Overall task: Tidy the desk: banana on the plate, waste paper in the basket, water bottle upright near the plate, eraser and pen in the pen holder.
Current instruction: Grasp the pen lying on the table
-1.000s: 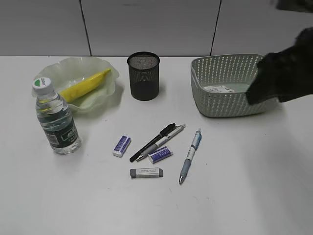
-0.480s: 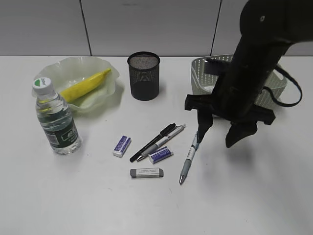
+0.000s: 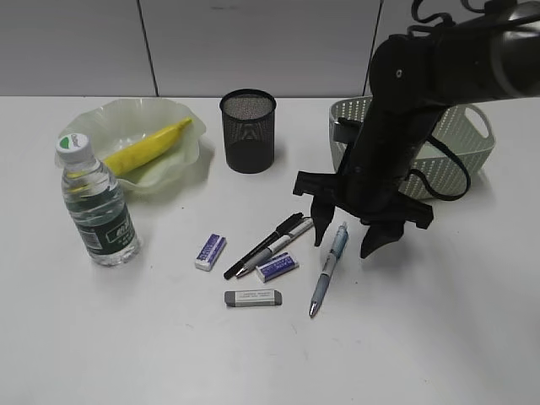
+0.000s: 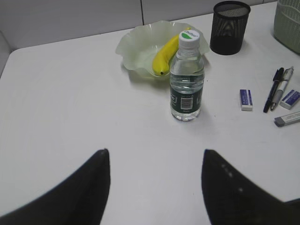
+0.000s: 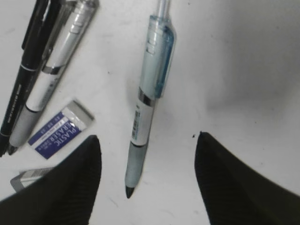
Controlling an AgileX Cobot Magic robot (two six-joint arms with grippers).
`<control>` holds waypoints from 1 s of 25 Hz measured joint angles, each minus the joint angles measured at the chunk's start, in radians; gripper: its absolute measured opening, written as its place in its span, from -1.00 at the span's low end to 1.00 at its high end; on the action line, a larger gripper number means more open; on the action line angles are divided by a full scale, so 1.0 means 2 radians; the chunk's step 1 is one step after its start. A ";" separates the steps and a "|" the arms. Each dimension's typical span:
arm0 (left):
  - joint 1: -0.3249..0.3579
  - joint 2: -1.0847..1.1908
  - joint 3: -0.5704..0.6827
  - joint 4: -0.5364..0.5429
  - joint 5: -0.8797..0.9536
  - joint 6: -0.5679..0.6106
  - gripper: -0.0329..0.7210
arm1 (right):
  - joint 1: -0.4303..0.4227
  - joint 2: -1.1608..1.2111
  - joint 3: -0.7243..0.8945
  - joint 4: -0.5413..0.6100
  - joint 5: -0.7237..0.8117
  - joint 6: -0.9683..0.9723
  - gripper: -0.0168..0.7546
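Grey panelled wall (image 3: 253, 42) behind, dark vert. seams; even, soft light.

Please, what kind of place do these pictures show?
Probably an office desk set up for a tidying exercise: a white desk carrying pens, erasers and a mesh pen holder, with grey partition panels behind.

Bright even overhead light, soft short shadows, right wrist close-up slightly blurred, no glare

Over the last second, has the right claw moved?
Yes. The right claw went from over the basket leftward and toward the camera, and now hangs open over the blue pen.
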 joint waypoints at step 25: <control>0.000 0.000 0.000 0.002 0.000 0.000 0.29 | 0.001 0.086 -0.061 -0.010 0.032 0.055 -0.33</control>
